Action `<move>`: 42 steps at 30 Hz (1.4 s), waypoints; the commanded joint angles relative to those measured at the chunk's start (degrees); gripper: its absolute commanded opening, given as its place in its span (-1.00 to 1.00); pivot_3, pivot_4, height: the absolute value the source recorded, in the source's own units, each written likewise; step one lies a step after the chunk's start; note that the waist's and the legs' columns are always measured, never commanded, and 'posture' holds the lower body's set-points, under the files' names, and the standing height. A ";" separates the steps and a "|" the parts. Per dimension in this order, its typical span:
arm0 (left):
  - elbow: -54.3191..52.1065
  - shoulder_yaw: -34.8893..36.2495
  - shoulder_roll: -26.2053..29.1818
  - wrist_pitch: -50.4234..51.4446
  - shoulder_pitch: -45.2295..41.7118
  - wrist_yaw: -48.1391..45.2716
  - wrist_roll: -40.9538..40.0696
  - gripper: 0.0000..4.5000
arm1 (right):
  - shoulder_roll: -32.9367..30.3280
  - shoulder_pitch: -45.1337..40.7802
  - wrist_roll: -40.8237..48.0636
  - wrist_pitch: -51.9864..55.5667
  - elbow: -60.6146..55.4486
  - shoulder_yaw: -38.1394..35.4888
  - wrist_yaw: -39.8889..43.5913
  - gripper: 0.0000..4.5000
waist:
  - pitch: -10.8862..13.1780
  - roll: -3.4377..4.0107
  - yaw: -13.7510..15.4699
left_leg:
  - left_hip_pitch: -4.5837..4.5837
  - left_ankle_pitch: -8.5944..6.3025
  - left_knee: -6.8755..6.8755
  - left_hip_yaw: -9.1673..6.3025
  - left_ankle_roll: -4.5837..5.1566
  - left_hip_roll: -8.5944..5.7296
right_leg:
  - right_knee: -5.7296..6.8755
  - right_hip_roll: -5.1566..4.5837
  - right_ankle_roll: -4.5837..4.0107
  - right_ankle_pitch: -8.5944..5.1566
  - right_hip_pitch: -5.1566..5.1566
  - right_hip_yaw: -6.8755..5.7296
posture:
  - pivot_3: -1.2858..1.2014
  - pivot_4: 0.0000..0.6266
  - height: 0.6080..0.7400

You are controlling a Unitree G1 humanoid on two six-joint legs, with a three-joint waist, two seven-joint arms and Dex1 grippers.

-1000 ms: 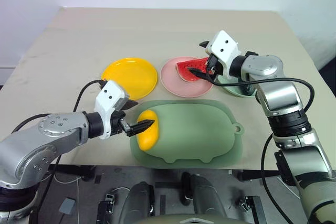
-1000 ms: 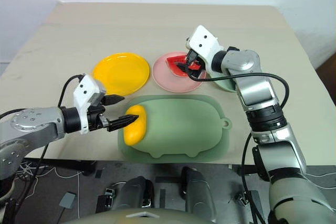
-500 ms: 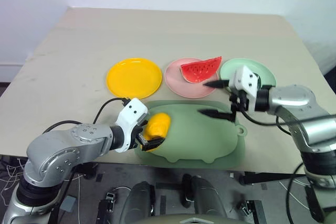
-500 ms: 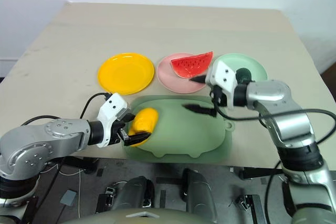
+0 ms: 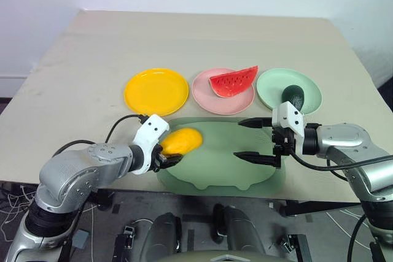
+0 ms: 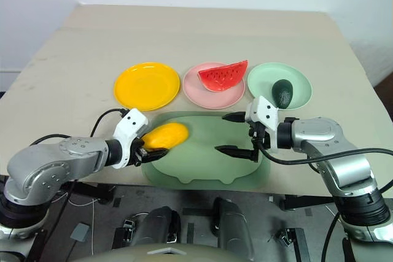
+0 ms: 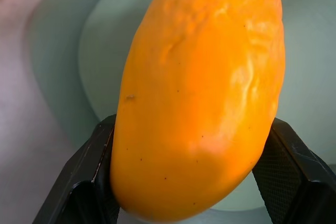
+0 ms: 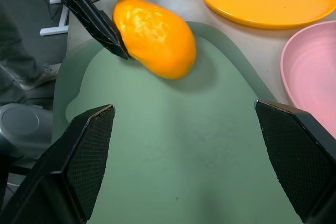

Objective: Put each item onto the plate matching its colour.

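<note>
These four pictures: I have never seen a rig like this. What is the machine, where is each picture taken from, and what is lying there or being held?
It is a two-armed humanoid robot at a table. Two pictures come from cameras in its head, looking down over its arms. The other two come from cameras on its wrists, looking along the black fingers.

On the table lie a yellow plate, a pink plate carrying a watermelon wedge, a green plate carrying an avocado, and a large green mat.

The left end effector is shut on a yellow mango, over the mat. The right end effector is open and empty above the mat.
</note>
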 commanded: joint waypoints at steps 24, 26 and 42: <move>65.08 -6.98 -3.62 -39.34 -35.08 -21.95 31.76 0.74 | 0.01 0.26 0.85 0.83 -2.96 -3.02 -6.01 1.00 | 0.01 -0.09 -0.06 | -0.83 0.04 0.22 0.10 -0.05 -0.08 | -0.06 -0.09 -0.06 0.19 -0.46 -0.28 | 0.03 -0.52 1.00; 65.93 -6.73 -4.46 -40.07 -35.43 -22.87 32.58 0.99 | -0.17 0.78 0.66 1.26 -3.82 -3.39 -7.00 1.00 | 0.01 -0.09 -0.23 | -0.83 0.08 0.20 0.14 -0.12 -0.08 | -0.04 -0.08 -0.05 0.20 -0.51 -0.29 | 0.03 -0.52 1.00; 27.19 11.65 4.85 -33.84 -9.72 -25.64 26.11 0.99 | -3.69 2.15 0.35 1.43 1.81 -10.74 -7.67 1.00 | 0.01 -0.05 -0.35 | -0.68 -0.04 0.21 -0.01 0.09 0.03 | 0.07 -0.12 -0.06 0.20 -0.48 -0.19 | 0.03 -0.52 1.00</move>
